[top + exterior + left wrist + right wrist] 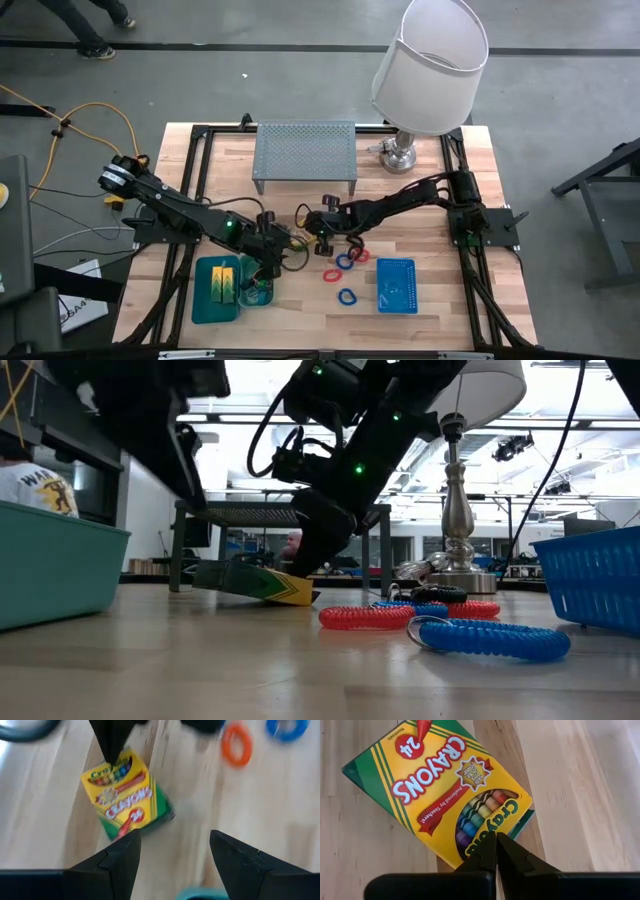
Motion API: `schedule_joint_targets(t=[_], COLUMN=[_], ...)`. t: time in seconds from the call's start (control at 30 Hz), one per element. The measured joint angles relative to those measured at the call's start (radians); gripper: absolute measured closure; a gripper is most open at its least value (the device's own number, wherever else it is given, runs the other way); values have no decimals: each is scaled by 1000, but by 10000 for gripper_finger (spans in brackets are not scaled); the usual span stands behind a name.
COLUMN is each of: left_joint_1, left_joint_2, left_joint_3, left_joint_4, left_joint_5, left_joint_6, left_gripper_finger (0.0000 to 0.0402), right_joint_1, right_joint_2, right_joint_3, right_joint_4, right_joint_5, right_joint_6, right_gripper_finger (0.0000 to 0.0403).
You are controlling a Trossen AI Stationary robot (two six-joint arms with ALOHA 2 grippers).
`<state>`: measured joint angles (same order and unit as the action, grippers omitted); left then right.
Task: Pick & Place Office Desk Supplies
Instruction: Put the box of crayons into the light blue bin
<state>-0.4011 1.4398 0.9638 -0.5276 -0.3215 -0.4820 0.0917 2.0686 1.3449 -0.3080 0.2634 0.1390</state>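
The yellow-green crayon box [440,785] lies face up on the table's middle [295,240], between my two grippers; in the low view [255,582] it looks tilted. My right gripper [495,836] is shut, with its tips on the box. My left gripper [175,837] stands open just above and to the left of the box, touching nothing. Red [367,617], blue [490,638] and black [438,594] band loops lie flat on the table to the right of the box. My right gripper has its shut fingertips [112,755] on the box's front face at the end that bears the brand name [492,822]. The fingers slant down from the table's right side. The box's corner [300,598] below the fingers rests on the table.
A teal tray [205,300] with yellow-green blocks [224,282] stands at the near left, with a smaller teal tray [258,293] beside it. The blue mesh basket [397,285] is at the near right. The grey riser shelf [305,155] and the lamp [430,60] stand at the far edge.
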Motion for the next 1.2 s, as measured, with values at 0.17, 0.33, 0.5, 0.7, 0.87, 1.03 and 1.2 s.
schedule_joint_targets(t=[0.17, 0.33, 0.5, 0.7, 0.87, 1.03, 1.2], left_joint_1=[10, 22, 21, 21, 21, 21, 21], left_joint_2=[63, 91, 92, 92, 92, 92, 92], left_joint_3=[0, 0, 0, 0, 0, 0, 0], left_joint_4=[-5, 1, -3, -3, -3, 3, 13], left_joint_5=[-28, -54, -59, -66, -95, -149, -232], left_joint_6=[143, 193, 264, 346, 439, 521, 560], left_gripper_finger=[172, 172, 172, 172, 172, 172, 172], right_joint_1=[0, 0, 0, -3, -3, -4, -3], right_joint_2=[0, 1, 1, 1, 2, 10, 8], right_joint_3=[0, -1, -1, -1, -2, -8, -7], right_joint_4=[0, -2, -6, -11, -19, -30, -30], right_joint_5=[0, 0, 0, 6, 22, 16, 17], right_joint_6=[5, 15, 25, 27, 38, 41, 41], right_gripper_finger=[401, 401, 401, 401, 401, 401, 401])
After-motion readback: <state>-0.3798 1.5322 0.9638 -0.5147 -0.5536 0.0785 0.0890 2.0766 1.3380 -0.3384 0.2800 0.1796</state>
